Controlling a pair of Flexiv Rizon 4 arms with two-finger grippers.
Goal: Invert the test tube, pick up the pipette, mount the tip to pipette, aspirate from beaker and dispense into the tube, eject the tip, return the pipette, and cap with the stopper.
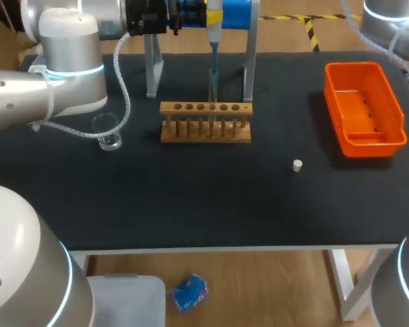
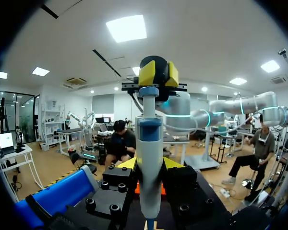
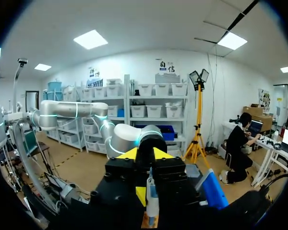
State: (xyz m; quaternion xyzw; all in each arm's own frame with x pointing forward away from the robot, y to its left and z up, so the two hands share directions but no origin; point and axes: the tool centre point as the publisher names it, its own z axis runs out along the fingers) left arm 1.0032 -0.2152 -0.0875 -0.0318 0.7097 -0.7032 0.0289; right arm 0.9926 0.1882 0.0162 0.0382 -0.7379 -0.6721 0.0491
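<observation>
Dispense step, by our read. The pipette [image 1: 213, 37] hangs upright between the two posts of the stand [image 1: 153, 68], its lower end pointing down at the back row of the wooden rack [image 1: 204, 124]. We cannot make out whether the end sits inside a tube.

The left gripper [image 2: 150, 165] has its fingers closed on the pipette body from both sides. The right gripper [image 2: 159, 73] sits at the pipette's top end, likely for the plunger. We cannot tell whether it is open or closed.

The stopper [image 1: 297, 165] lies loose on the counter [image 1: 191, 197], well apart from the rack, so capping is not done. We see no tip in the orange bin [image 1: 354, 66], so ejecting looks undone too.

Next move probably calls for a straight press on the plunger with the pipette kept vertical. Then a clean lift before any swing toward the bin.

In the way:
- stand posts close on both sides of the pipette
- rack right under it
- the left arm's white hose [image 1: 126, 92] drooping next to the beaker [image 1: 108, 133]
</observation>
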